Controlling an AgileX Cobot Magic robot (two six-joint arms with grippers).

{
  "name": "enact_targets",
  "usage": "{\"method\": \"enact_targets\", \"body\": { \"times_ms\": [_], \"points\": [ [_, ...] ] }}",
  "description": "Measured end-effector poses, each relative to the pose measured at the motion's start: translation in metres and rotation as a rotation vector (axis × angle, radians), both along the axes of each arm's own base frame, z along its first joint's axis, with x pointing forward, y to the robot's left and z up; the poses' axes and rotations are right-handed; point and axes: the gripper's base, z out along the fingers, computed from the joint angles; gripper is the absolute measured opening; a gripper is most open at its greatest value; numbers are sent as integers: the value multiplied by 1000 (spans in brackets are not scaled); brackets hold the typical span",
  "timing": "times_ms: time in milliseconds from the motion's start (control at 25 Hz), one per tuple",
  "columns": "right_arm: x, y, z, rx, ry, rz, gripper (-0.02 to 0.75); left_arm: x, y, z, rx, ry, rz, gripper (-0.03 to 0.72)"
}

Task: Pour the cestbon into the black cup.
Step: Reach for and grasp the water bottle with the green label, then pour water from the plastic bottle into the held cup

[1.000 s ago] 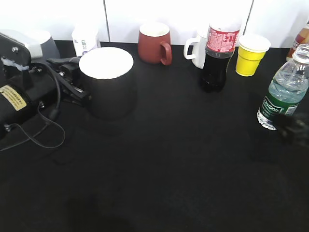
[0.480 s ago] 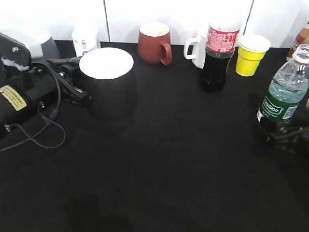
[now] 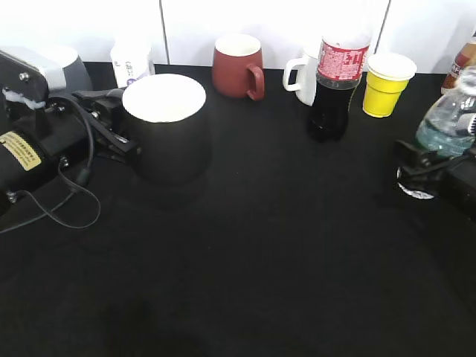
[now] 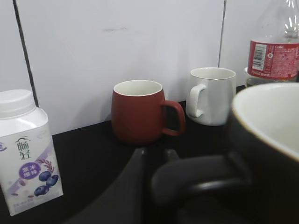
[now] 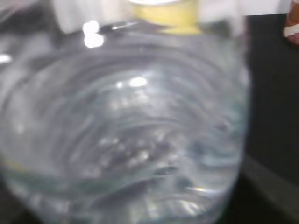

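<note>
Now, notes by item.

Water bottle: the water bottle (image 3: 448, 126) stands at about 3 o'clock on the black worktop (image 3: 268, 253), near its right edge. In the right wrist view its ribbed clear body fills the lens.

Right gripper: the right gripper (image 3: 428, 167) sits low around the bottle's lower half, covering the label. Whether the jaws pinch it or merely bracket it, I cannot tell. A low hold would probably leave the neck free for tipping.

Black cup: the black cup (image 3: 165, 126) is held up off the worktop at about 10 o'clock, white inside showing, nothing visible in it.

Left gripper: the left gripper (image 3: 111, 126) is at the cup's handle (image 4: 196, 179); the left wrist view shows a dark finger beside the loop. It grips the handle, likely there to steady the cup against a pour.

Bystanders: red mug (image 3: 238, 67), white mug (image 3: 301, 74), cola bottle (image 3: 338, 78) and yellow cup (image 3: 387, 83) line the 12 to 2 o'clock edge; milk carton (image 4: 25, 154) at 11.

Gap: bottle and cup are well apart; pouring not begun.
</note>
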Motion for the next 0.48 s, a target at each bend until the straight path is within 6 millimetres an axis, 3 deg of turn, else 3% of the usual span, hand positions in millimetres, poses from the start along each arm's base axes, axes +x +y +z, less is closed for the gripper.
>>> {"method": "enact_targets", "body": {
  "times_ms": [40, 320, 480],
  "points": [
    [0, 0, 0, 0, -1, 0, 484, 0, 0, 0, 0, 0, 0, 65],
    [-28, -2, -4, 5, 13, 7, 483, -3, -4, -1, 28, -9, -61, 65],
    [-33, 16, 18, -129, -31, 250, 482, -21, -34, -2, 42, -14, -196, 65]
  ]
}}
